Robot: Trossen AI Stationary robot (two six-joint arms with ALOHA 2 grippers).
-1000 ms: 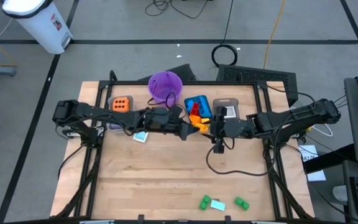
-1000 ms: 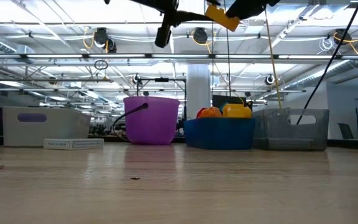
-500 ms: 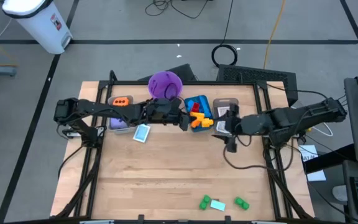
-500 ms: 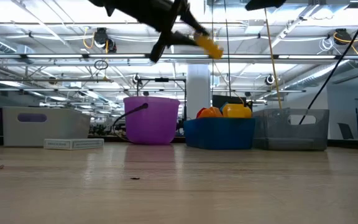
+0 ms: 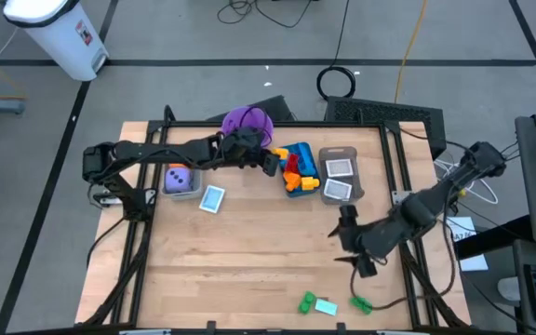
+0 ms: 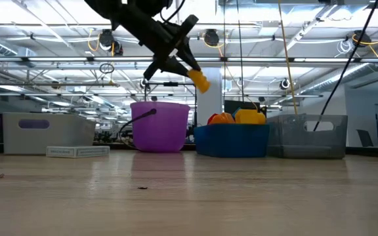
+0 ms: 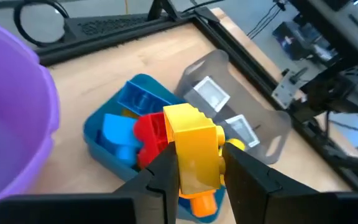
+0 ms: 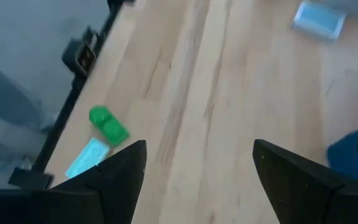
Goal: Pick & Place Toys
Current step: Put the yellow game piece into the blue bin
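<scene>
From above, the job looked well under way. The blue tub near the counter's twelve o'clock edge already held red, blue and orange bricks, and the left pincer hung just at its nine o'clock rim. Two green bricks and a pale card were yet to be collected down at six o'clock, and another card lay toward ten o'clock. The right pincer was high at four o'clock, not yet over those green pieces. A second before, both pincers had met over the middle, by the tub; since then the right arm had swung away and the left had drawn back toward the purple bucket.

At counter level, the left pincer was clenched on a yellow brick, high between bucket and tub; a second earlier the brick had been further toward three o'clock.

The left wrist camera showed the yellow brick gripped between the fingers, right above the tub of bricks.

The right wrist camera showed its fingers spread wide with nothing between them, a green brick and card ahead.
</scene>
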